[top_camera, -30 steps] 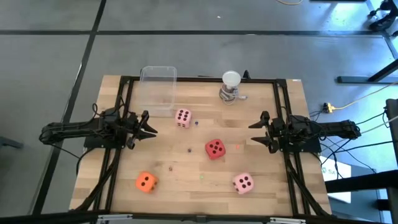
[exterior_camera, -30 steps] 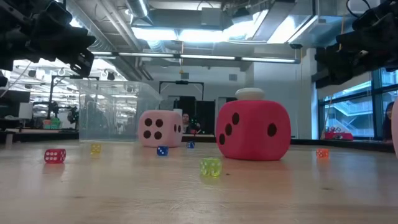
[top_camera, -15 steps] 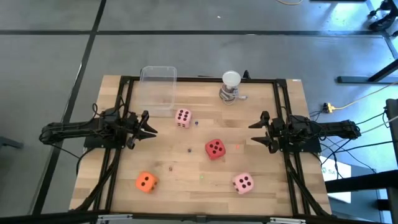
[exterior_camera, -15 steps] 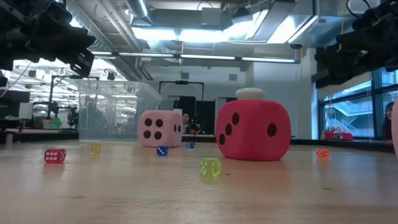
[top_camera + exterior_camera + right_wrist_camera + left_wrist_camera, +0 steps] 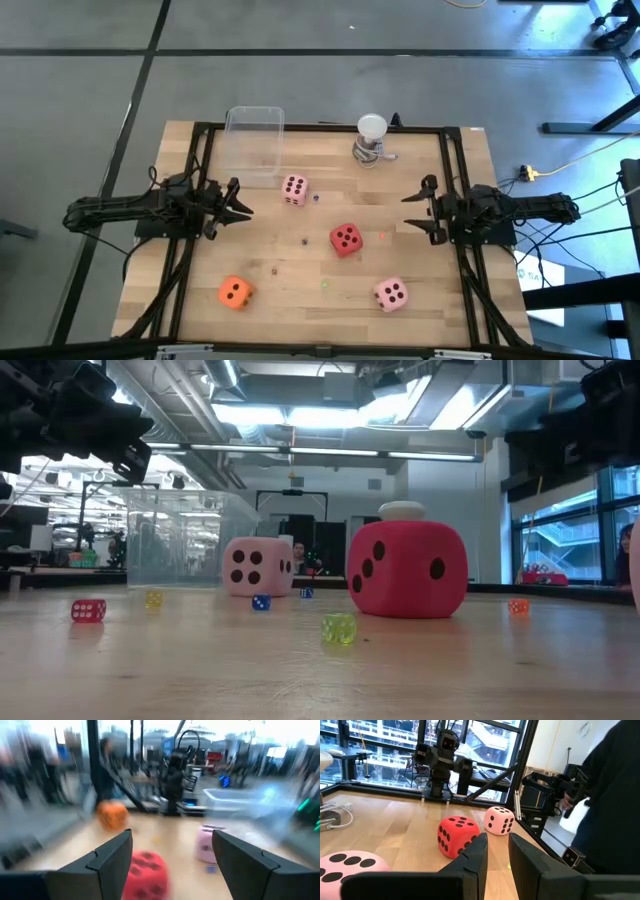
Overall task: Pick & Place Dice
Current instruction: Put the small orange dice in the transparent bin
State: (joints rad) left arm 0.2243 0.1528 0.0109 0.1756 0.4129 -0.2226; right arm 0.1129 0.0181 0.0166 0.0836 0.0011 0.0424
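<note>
While both arms hang above the worktop at its two sides, nothing is in hand yet, and four big dice lie scattered between them. Starting with the large things: the clear bin sits at the far left of the worktop, and a white round-topped object stands on its metal base at the far edge.

Now the dice. The red die is near the middle, closest to the right arm. One pink die lies just beside the bin's near corner, the other pink die sits toward the near right, and the orange die is at the near left, well apart from the rest. They look like foam to me: light, squashy, matte, so unlikely to slip and with nothing to break. I'd take one across two opposite flat faces, squarely at mid-height, because a corner pinch would likely roll it or squeeze it out.

The left gripper shows its fingers nearly together with only a narrow slot between them, too tight for a die, so it would need to spread first. The right gripper is spread wide and empty, pointed toward the red die.

Smallest of all, tiny coloured dice dot the wood.
</note>
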